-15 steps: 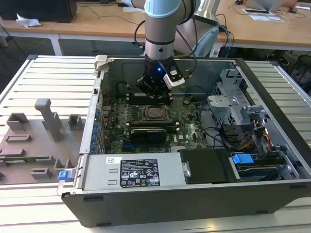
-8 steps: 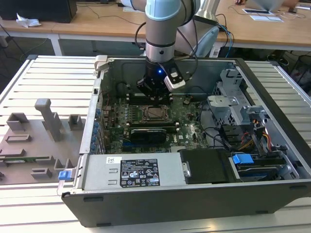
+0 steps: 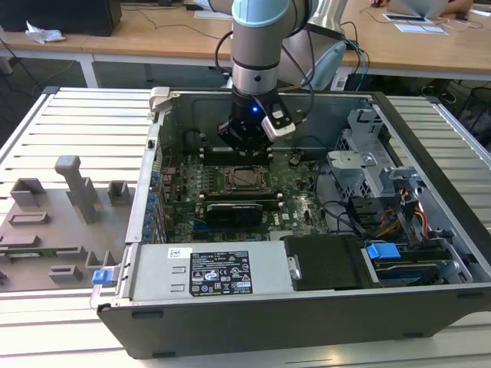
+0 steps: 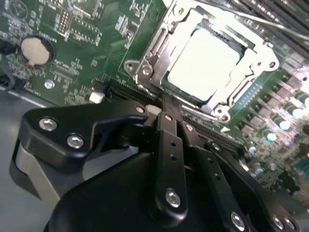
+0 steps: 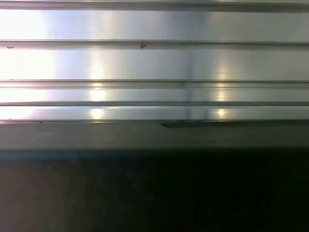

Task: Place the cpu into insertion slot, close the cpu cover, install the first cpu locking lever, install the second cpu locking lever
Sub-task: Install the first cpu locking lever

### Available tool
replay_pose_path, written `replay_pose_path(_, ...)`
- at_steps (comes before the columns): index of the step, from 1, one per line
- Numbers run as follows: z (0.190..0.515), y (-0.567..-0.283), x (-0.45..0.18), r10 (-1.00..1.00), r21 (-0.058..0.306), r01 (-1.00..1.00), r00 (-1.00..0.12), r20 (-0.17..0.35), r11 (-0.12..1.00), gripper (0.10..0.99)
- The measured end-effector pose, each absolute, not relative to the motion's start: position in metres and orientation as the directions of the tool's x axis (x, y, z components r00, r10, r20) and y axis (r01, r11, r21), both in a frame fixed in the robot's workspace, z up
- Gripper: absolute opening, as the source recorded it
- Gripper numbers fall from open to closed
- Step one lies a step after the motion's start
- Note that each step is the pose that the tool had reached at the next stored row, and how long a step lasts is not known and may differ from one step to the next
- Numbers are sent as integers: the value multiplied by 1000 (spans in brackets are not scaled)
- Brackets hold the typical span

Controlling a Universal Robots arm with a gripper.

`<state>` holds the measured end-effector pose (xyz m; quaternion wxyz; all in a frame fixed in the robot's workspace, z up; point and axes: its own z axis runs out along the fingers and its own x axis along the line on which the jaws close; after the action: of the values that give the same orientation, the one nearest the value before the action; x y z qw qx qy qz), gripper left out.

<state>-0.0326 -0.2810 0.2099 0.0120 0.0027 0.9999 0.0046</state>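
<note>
The open computer case (image 3: 430, 253) holds the motherboard (image 3: 184, 195); the cpu (image 4: 203, 60) sits in its socket under the cpu cover (image 4: 159, 53). The gripper (image 3: 244, 149) fingers are not apart.

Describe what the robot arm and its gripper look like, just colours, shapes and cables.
In the exterior view the arm is a silver-grey metal tube with a pale blue joint cap, ending in a black wrist with a small blue light; a white-and-black camera module is clipped beside it, with dark cables trailing behind. In the second wrist view the gripper is matte black, built of flat linkage bars fastened with silver screws.
</note>
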Motion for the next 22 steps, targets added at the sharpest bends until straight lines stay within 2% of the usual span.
replay_pose_path(14,213,-285,-33,5,1,5,-1000,-24,1000,106)
replay_pose_path(22,229,-285,-33,5,-4,5,-1000,-24,1000,106)
